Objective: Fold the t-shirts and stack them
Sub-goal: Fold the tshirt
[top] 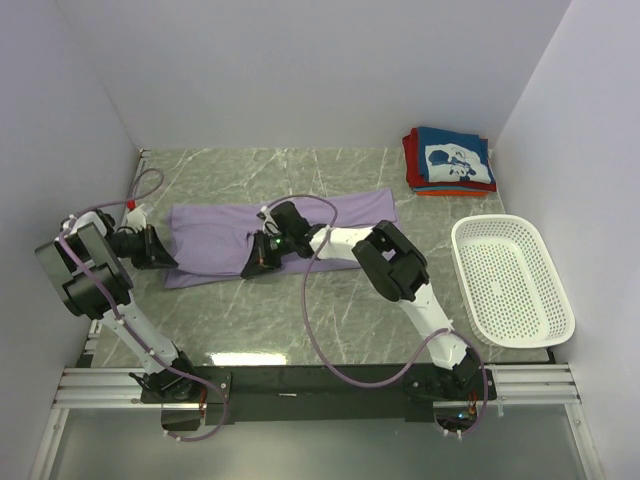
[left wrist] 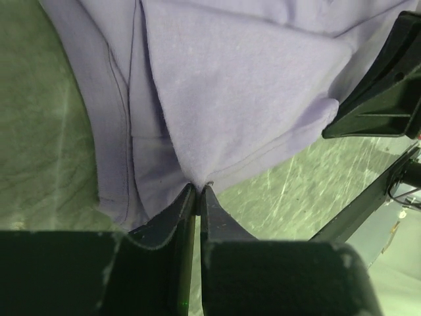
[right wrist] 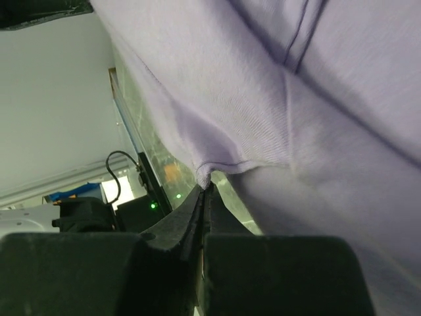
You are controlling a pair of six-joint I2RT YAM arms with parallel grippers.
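From above, the lavender t-shirt [top: 215, 235] lies as a long, soft, rumpled band running left to right across the green marbled tabletop [top: 300, 310]. The left claw [top: 158, 250] sits at its left end and the right claw [top: 258, 262] at its near edge, around the middle. A stack of folded t-shirts [top: 450, 160] (navy with a white print on top, red and orange beneath) rests at the far right, and a white perforated basket [top: 512, 280] stands nearer on the right.

The left wrist view shows the dark, tapered fingers [left wrist: 164, 224] pressed together, pinching a stitched hem of matte knit.

In the right wrist view that claw is likewise closed, nipping a hemmed fold lifted off the tabletop.
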